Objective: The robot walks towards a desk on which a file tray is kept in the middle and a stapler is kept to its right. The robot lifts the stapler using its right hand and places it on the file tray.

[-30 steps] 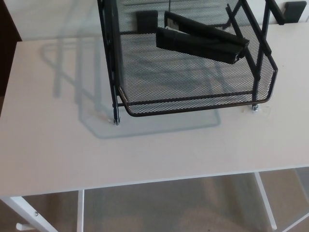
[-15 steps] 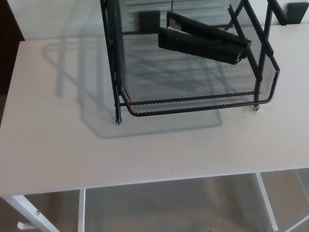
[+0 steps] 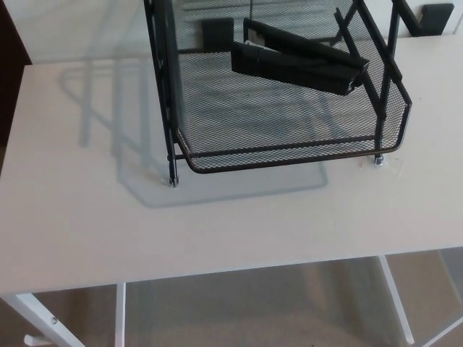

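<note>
On the mesh floor of the file tray [image 3: 289,160], the stapler [image 3: 296,61] lies with nothing gripping it.

Neither of my hands shows from the head view, so I cannot tell whether my right hand is slack or clenched. I can only say it is not on the stapler. The stapler rests slantwise across the tray's far half, well inside the raised wire rim. I judge that a sound spot, since the rim would stop it sliding out onto the white desk [image 3: 217,231]. The tray stands on its thin legs near the middle of the desk, with its front edge towards me. Judged from how things lie, the placing looks done and nothing remains for me to carry.
</note>
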{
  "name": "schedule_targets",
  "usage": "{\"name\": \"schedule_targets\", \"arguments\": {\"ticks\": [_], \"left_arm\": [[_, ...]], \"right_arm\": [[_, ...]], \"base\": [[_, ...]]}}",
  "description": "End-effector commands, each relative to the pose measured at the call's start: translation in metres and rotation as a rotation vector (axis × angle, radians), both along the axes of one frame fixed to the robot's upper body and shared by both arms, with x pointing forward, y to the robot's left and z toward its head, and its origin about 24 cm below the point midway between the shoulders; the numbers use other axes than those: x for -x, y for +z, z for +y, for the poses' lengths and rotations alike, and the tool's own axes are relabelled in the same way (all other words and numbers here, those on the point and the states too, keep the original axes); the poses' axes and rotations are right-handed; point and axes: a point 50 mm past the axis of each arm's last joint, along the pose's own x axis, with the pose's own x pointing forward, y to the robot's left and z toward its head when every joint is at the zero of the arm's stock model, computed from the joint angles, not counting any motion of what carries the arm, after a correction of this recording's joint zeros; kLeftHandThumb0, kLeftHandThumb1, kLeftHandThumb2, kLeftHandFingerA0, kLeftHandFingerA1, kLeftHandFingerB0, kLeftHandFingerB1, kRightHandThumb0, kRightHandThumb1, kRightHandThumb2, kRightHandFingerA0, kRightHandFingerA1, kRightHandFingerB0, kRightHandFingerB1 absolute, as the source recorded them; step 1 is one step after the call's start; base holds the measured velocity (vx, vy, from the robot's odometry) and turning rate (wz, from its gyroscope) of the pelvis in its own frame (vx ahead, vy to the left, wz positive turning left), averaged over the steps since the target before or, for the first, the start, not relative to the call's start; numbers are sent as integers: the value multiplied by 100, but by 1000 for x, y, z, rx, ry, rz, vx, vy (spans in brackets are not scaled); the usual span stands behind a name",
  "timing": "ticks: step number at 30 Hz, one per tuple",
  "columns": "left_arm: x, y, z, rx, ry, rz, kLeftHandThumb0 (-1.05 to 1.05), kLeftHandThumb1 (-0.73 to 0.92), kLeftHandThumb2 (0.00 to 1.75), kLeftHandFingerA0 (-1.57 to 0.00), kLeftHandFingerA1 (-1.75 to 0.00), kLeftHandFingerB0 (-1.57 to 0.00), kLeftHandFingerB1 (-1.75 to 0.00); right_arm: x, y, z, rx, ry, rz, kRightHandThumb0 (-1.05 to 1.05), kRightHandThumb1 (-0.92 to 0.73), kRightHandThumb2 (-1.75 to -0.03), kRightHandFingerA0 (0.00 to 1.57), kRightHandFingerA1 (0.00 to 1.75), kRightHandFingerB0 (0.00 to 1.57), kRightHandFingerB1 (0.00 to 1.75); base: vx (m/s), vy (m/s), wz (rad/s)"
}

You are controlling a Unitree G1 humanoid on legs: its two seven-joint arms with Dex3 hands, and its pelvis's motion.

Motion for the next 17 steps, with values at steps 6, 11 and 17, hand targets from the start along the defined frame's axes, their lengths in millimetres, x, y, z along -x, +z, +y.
{"name": "schedule_targets", "arguments": {"ticks": [6,11,17], "left_arm": [[4,13,17,-37,46,7,-65,92,67,-43,-56,-32,-41],[0,12,15,-35,26,7,-66,92,68,-43,-54,-31,-42],[1,12,15,-27,57,0,-65,72,106,-40,-63,-27,-53]], "right_arm": [[28,-39,26,-78,274,281,-73,-62,-98,27,58,2,24],[24,-37,26,-63,318,245,-70,-76,-64,28,44,4,19],[26,-35,26,-114,257,153,-66,-55,-90,10,49,2,23]], "base": [[4,-1,1],[0,0,0],[0,0,0]]}}
